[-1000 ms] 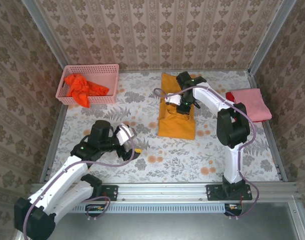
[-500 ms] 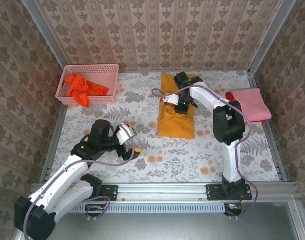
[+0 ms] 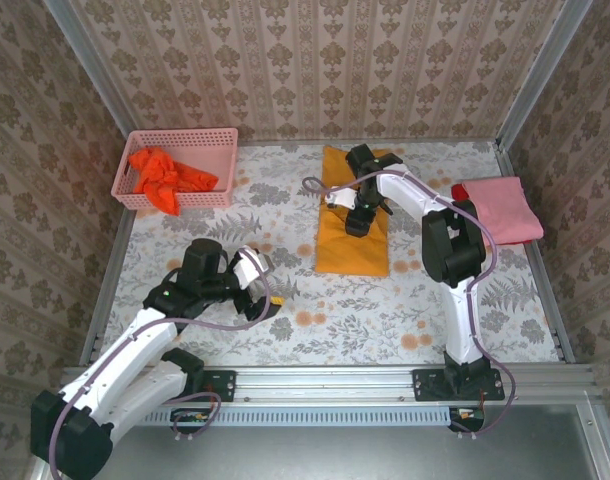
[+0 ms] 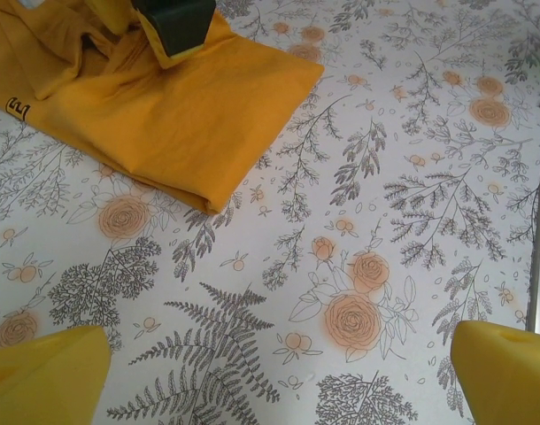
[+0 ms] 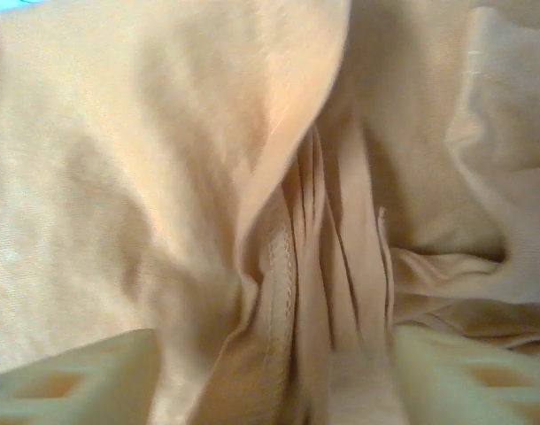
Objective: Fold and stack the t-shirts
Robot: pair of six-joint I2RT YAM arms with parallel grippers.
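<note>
1. Far left: a pink basket (image 3: 190, 140) stands on the desk (image 3: 385, 320) and holds a crumpled orange-red t-shirt (image 3: 165, 178), not yet folded.

2. Left pincer (image 3: 268, 292): fingers fully apart and gripping nothing. It hovers over bare desk, near the front of the yellow t-shirt (image 3: 353, 240) but not touching it.

3. Centre: the yellow t-shirt lies lengthwise, partly folded into a narrow panel. The right pincer (image 3: 357, 218) sits down on its middle. The wrist view shows its fingers (image 5: 75, 381) set apart, with a bunched ridge of cloth lying loose between them, not pinched.

4. Far right: a folded pink t-shirt (image 3: 500, 205) lies at the desk's edge, with a red one (image 3: 459, 192) showing beneath it.

5. Assessment: the step in hand appears to be setting the fold on the yellow shirt. Recommend raising the right pincer straight up so neither finger drags the ridge. The wrinkle should be pressed flat before the next fold, and the edges aligned before the shirt is carried to the stack at right.
</note>
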